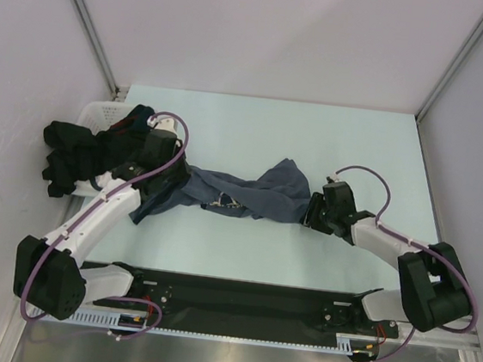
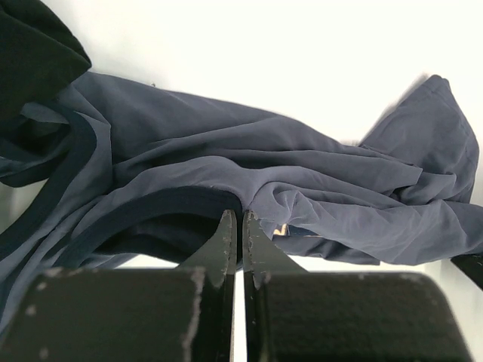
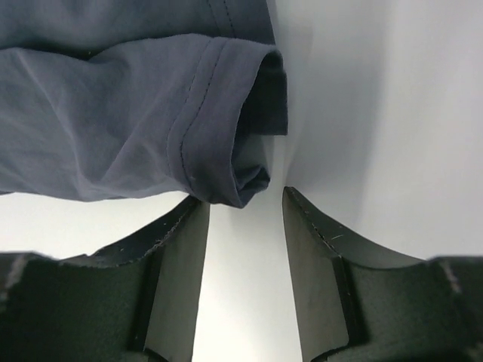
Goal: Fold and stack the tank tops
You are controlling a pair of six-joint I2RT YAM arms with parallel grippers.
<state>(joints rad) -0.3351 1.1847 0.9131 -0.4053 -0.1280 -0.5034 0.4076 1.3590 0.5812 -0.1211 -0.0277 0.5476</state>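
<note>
The slate blue-grey tank top [image 1: 261, 196] lies crumpled and stretched across the middle of the table. Its dark trim shows in the left wrist view [image 2: 302, 173]. My left gripper [image 1: 181, 183] is at its left end, jaws nearly together, pinching the cloth at the dark trim [image 2: 235, 219]. My right gripper [image 1: 310, 212] is at the top's right end. It is open [image 3: 240, 197], and the hemmed corner of the top [image 3: 113, 113] hangs just past its left fingertip, not gripped. The black tank top [image 1: 71, 156] is bunched at the far left [image 2: 30, 53].
A white basket [image 1: 102, 113] stands at the back left, partly under the black top. Grey walls close in the table on the left, back and right. A black rail [image 1: 229, 296] runs along the near edge between the arm bases.
</note>
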